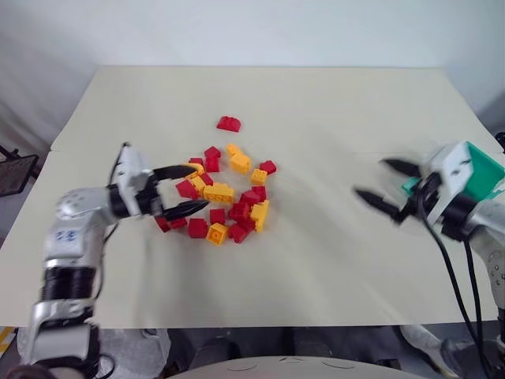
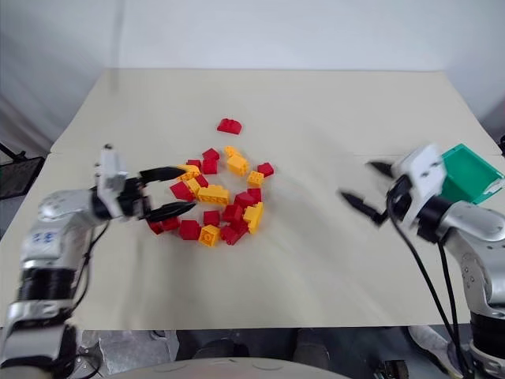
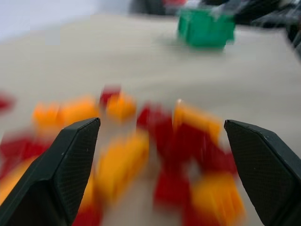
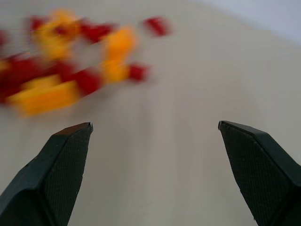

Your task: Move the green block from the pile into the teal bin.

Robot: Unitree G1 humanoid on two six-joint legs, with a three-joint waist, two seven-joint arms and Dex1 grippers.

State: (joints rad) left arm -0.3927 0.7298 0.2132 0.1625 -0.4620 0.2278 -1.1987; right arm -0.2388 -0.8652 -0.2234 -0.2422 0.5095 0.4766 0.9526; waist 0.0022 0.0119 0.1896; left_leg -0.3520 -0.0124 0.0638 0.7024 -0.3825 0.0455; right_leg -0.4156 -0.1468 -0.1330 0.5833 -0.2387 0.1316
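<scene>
**Both pincers open and empty beside the brick pile**

A broad cream table (image 1: 316, 268) fills the scene, with a pale wall behind it and a dark floor past its near edge. A seam runs across the top on the left.

The left gripper (image 1: 183, 189) lies level with its two black fingers spread wide and nothing between them; the pile (image 1: 225, 197) sits right at its fingertips, the nearest red bricks just beside the lower finger. About twenty bricks show there, roughly a dozen red and the rest yellow-orange. One red brick (image 1: 229, 123) lies alone beyond the pile.

The right gripper (image 1: 387, 188) is also wide open and empty, well apart from the pile with bare table between. The teal bin (image 1: 485, 170) sits directly behind it, partly hidden by the wrist.

No green block can be made out among the bricks; the bin's inside is not visible.
</scene>
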